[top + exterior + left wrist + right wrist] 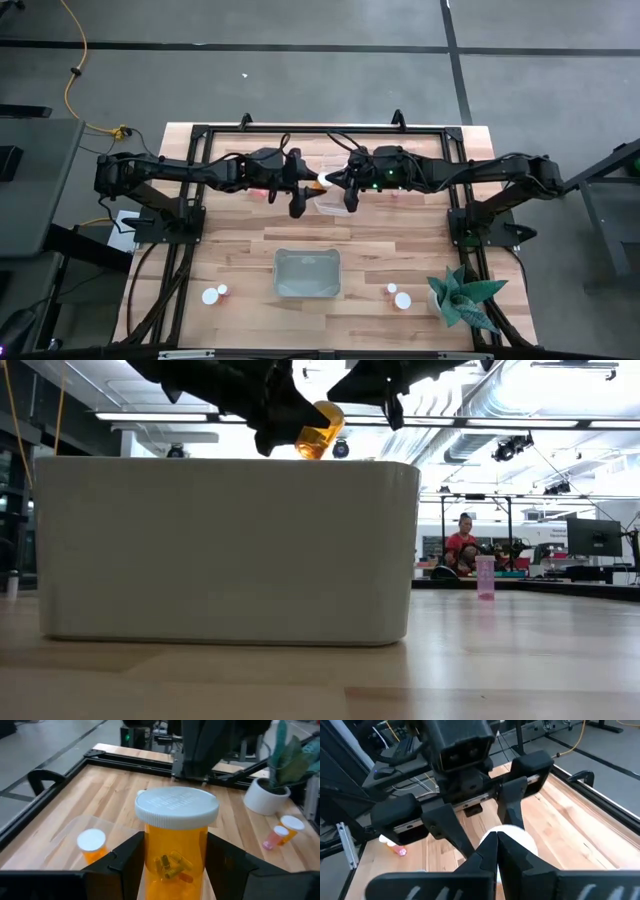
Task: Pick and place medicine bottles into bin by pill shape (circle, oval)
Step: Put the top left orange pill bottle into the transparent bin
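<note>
My left gripper (312,183) is shut on an orange medicine bottle (175,850) with a white cap (176,806) and oblong pills inside. It holds the bottle high over the far middle of the table, and the bottle also shows in the low view (318,430). My right gripper (496,840) is shut and points at the bottle's cap (522,840) from the right; it also shows in the high view (350,190). I cannot tell whether it touches the cap. Other bottles stand near left (210,295) and near right (402,300). My left gripper pinches the bottle's orange body (150,855) between its two fingers, one on each side, below the cap. The fingers come slanting from the table's left. The bottle is lifted clear and tilted, with its cap toward the right arm.
A grey-white bin (307,272) stands at the near middle and fills the low view (225,550). A clear bin (332,203) lies under the grippers. A potted plant (462,298) stands near right. Small pink bottles (270,193) (393,195) stand beside the grippers.
</note>
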